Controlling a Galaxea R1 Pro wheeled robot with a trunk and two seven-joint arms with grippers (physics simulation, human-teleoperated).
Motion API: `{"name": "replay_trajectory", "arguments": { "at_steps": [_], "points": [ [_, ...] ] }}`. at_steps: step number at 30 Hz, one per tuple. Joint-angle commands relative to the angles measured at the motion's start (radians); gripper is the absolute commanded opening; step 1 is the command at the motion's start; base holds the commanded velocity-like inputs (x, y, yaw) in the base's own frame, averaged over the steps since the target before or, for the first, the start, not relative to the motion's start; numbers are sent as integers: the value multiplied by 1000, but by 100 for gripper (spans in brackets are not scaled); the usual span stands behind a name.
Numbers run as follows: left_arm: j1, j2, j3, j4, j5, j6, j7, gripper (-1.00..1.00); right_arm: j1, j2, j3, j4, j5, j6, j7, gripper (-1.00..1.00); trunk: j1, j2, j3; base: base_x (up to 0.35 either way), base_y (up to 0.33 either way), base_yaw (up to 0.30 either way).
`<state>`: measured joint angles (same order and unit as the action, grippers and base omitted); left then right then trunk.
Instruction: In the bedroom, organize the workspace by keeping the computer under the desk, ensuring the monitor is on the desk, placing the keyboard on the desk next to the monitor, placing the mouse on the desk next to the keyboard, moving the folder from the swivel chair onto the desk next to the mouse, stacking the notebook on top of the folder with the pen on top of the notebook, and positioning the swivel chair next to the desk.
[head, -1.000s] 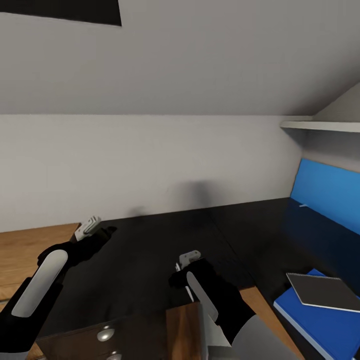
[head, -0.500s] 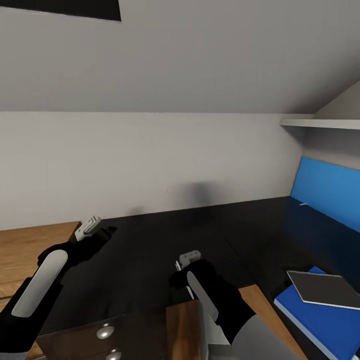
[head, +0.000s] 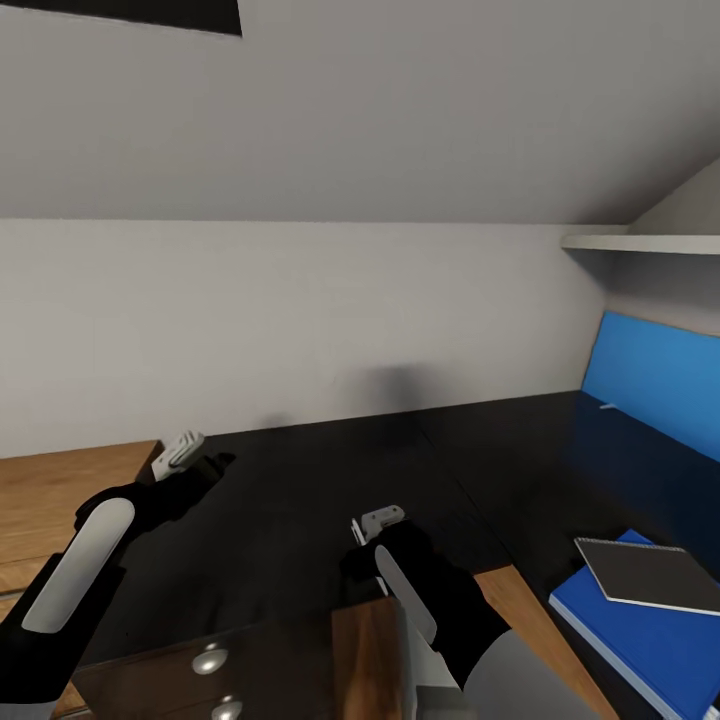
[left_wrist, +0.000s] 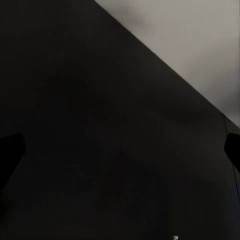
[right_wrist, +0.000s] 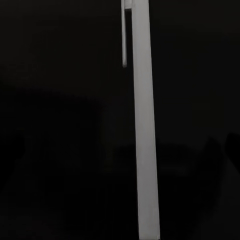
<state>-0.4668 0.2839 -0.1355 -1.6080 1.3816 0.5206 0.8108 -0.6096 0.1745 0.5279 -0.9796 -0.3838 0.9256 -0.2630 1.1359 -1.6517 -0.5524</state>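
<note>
**Silver pen goes on notebook**

Right gripper (head: 378, 520) looks open above the pen (right_wrist: 142, 150), over the desk (head: 300, 480); left gripper (head: 178, 450) spread, idle. Notebook (head: 650, 575) sits on the folder (head: 640, 640), well to the right. We grip the pen, swing right, keep pen level, lower, let go w/o rolling.
</note>
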Motion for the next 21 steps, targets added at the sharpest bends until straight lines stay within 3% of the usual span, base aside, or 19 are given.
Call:
{"name": "replay_trajectory", "arguments": {
  "at_steps": [1, 15, 16, 21],
  "points": [
    [-1, 1, -1, -1, 7, 1, 8, 100, -1, 0, 1, -1, -10, 3, -10, 100, 4, -8, -4, 0, 0, 0],
    [0, 1, -1, -1, 7, 1, 8, 100, -2, 0, 0, -1, -10, 3, -10, 100, 19, -36, -17, 0, 0, 0],
    [0, 1, -1, -1, 7, 1, 8, 100, -2, 0, -1, -1, -10, 3, -10, -100, 19, -36, -17, 0, 0, 0],
    [1, 1, -2, -1, 7, 1, 9, 100, -2, 0, -2, -1, -10, 4, -10, -100, 19, -36, -17, 0, 0, 0]
  ]
}}
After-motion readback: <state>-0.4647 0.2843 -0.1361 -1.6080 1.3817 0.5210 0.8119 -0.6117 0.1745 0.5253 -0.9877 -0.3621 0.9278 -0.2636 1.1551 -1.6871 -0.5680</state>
